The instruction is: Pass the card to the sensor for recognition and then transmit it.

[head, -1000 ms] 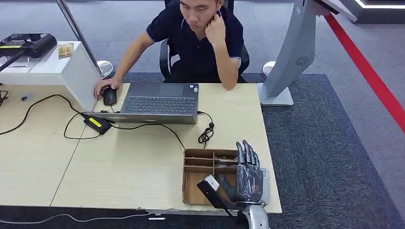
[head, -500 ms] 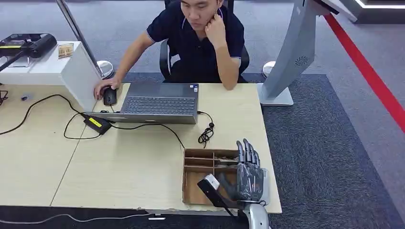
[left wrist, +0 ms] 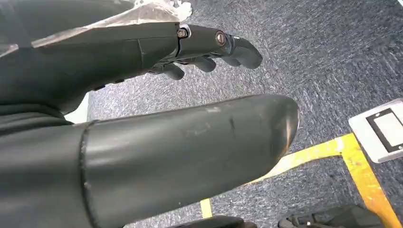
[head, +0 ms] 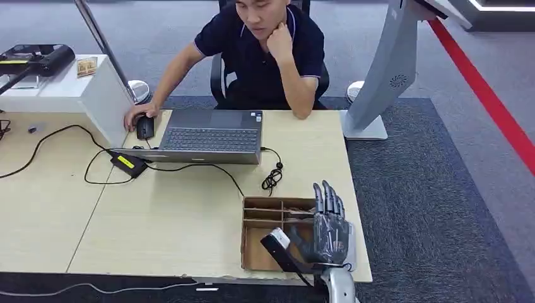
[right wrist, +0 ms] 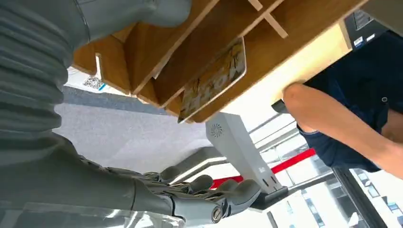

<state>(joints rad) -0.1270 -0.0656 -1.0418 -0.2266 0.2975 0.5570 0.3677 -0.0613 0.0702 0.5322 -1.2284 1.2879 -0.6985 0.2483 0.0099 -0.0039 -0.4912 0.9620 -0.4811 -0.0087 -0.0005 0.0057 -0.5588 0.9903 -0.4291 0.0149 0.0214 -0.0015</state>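
- Lower right of the head view: the right hand (head: pixel 329 235) hovered over the right side of the cardboard tray (head: pixel 262 237), fingers straight and apart, nothing held
- In the right wrist view the card (right wrist: pixel 215 78) lay in one of the tray's compartments, upper middle of the frame, apart from the hand
- The left hand (left wrist: pixel 142 95) hung over grey carpet, fingers loosely extended, empty
- Top centre of the head view: a person (head: pixel 258 53) sat at a laptop (head: pixel 211 136), one hand on a mouse (head: pixel 144 127)
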